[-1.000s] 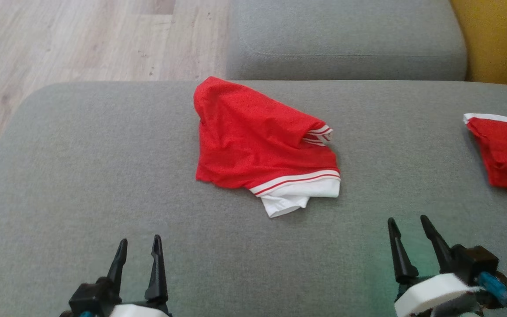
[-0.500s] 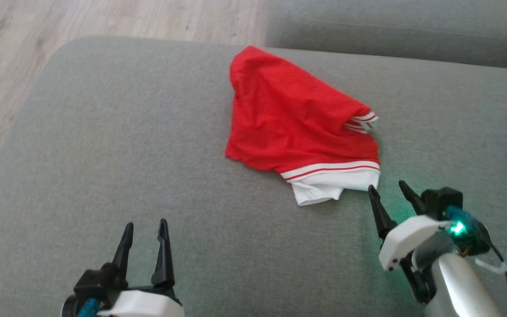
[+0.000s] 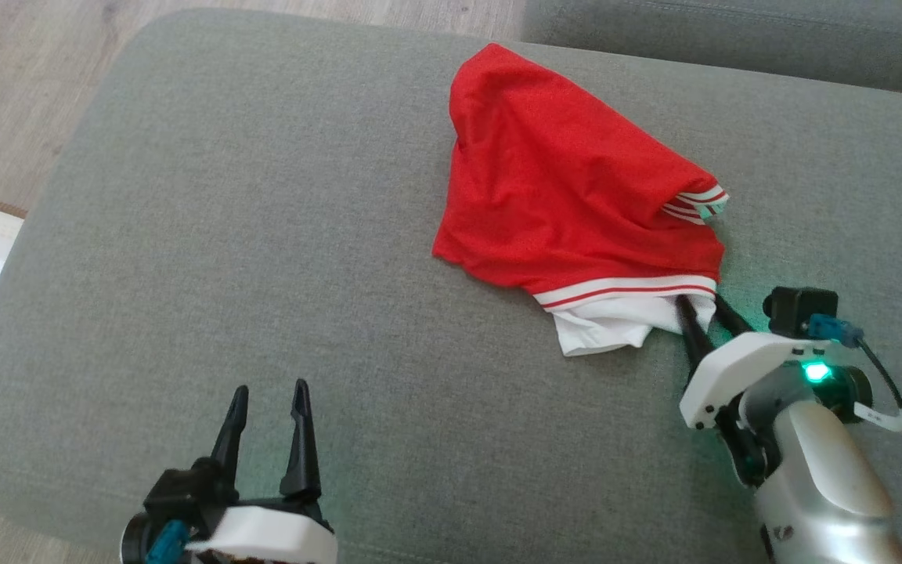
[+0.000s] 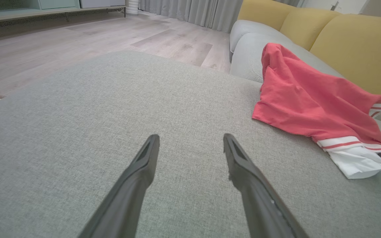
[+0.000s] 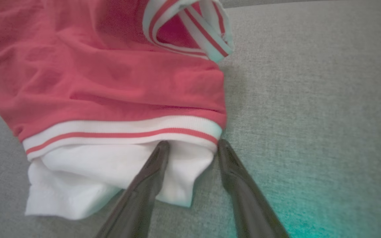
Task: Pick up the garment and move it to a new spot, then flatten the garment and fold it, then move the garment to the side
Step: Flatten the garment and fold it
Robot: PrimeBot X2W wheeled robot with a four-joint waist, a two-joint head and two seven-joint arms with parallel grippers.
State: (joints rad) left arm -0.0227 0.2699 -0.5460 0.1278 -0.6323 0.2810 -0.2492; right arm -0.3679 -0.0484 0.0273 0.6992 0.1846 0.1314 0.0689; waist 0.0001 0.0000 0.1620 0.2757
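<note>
The right gripper (image 3: 701,302) sat parted astride the white five-o'clock corner of the red garment (image 3: 568,196), itself toward one o'clock on the grey cushion (image 3: 263,235), so shallow a bite could have slipped free on lifting, while the left gripper (image 3: 271,387) hung wide open.

A grey sofa seat (image 3: 263,235) on pale wood flooring (image 3: 12,94), yellow back cushions (image 4: 352,43) rising beyond its edge.

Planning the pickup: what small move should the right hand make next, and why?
Probably close the right hand: its open fingers straddle the white corner of the garment below the striped hem, so pinching there should catch cloth.
</note>
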